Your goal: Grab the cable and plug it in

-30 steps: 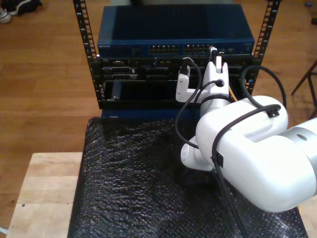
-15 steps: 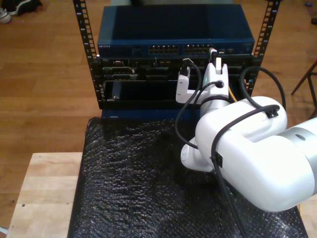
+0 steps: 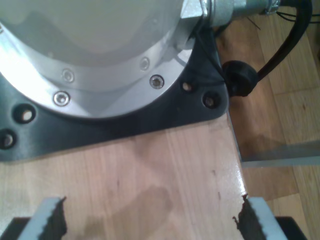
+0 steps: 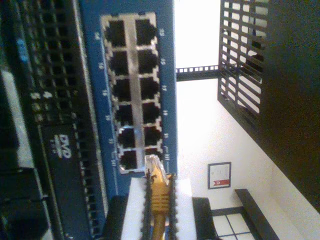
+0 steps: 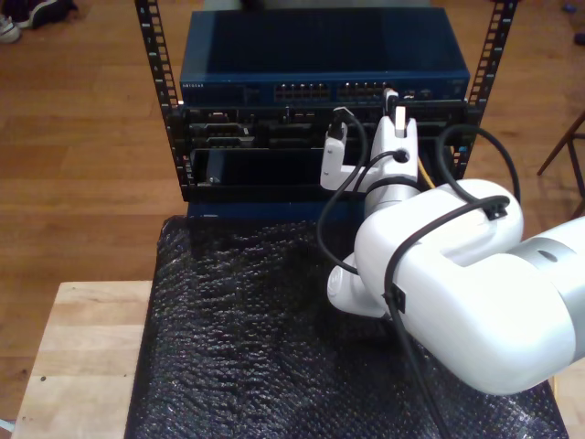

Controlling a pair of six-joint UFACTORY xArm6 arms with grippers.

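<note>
One plug to go: my second gripper [image 4: 159, 200] has its jaws clenched on the cable [image 4: 159, 197], clear tip just short of the end port on the blue switch [image 4: 95, 75]. Over the last second that arm has nudged toward the exterior view's left, so I'd say alignment's nearly done. My first gripper [image 3: 150, 220] sits released over the wooden counter [image 3: 165, 175].

My second claw [image 4: 159, 200] pinched shut — my first claw [image 3: 148, 220] spread wide.
</note>
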